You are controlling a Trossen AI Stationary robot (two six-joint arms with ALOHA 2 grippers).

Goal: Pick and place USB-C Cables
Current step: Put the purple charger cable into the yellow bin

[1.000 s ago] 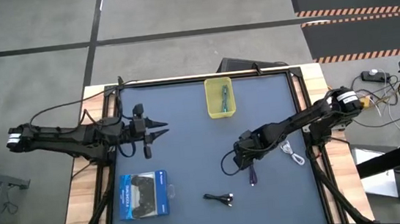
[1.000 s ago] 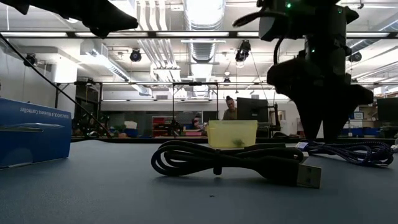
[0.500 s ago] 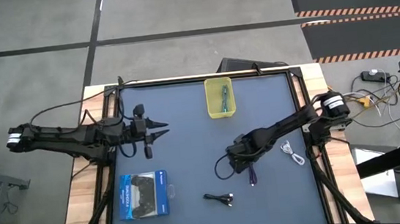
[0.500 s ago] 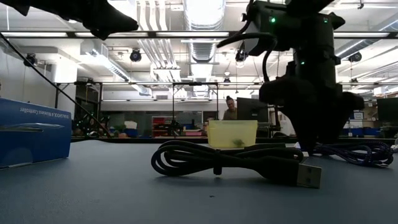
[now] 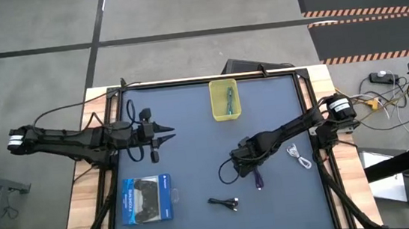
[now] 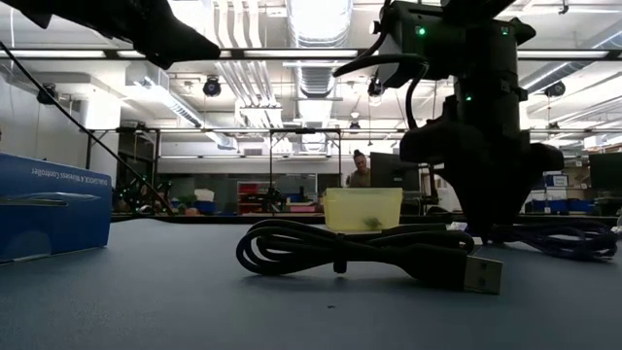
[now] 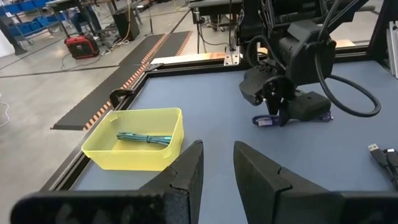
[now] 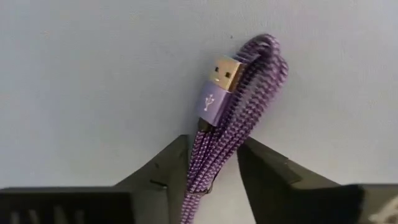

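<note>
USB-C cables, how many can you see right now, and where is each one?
4. Teal cable in the yellow bin; purple cable between the right end effector fingers; white cable near the table's right edge; black cable toward the front. None seem hidden.

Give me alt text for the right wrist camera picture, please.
A bundled purple cable lies on the blue-grey table, its gold plug showing. The right gripper has its two dark jaws on either side of the bundle, close against it.

USB-C cables: four — teal, purple, white, black
Yellow bin: one
Blue box: one
Robot arms: two
</note>
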